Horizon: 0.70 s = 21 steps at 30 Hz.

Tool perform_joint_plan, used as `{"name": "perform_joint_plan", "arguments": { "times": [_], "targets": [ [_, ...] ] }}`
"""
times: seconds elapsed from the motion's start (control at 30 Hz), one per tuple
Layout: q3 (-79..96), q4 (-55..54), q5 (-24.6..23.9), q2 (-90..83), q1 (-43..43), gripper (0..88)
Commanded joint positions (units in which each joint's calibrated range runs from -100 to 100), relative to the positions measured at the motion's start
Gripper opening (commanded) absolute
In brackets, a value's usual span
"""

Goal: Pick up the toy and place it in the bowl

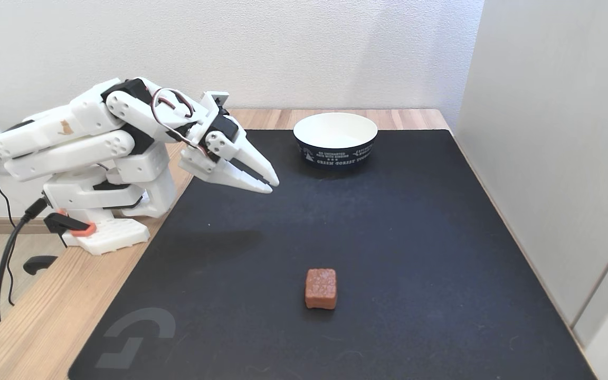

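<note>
In the fixed view the toy [321,288], a small reddish-brown rounded block with an embossed top, lies alone on the black mat near the front centre. The bowl [335,140], white inside and dark navy outside with white print, stands at the mat's back, right of centre, with nothing in it. The white arm is folded low at the left. My gripper [272,186] hovers above the mat's back-left part, pointing down and to the right, jaws shut with nothing between them. It is well apart from both the toy and the bowl.
The black mat [420,253] covers most of the wooden table [45,316]. A white wall panel [557,158] runs along the right edge of the table. The arm's base [108,232] is clamped at the left, with black cables [3,264] hanging off the table's edge.
</note>
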Motion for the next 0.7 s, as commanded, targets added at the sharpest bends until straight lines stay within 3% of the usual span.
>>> {"name": "perform_joint_plan", "arguments": {
  "times": [0.0, 0.53, 0.6, 0.67],
  "targets": [
    [0.6, 0.0, 0.1, -0.6, 0.4, 2.3],
    [0.7, -1.5, 0.5, -0.6, 0.7, 2.4],
    [0.7, -1.4, 0.3, -0.6, 0.5, 9.0],
    [0.7, -0.8, 0.1, -0.6, 0.2, 22.2]
  ]
}}
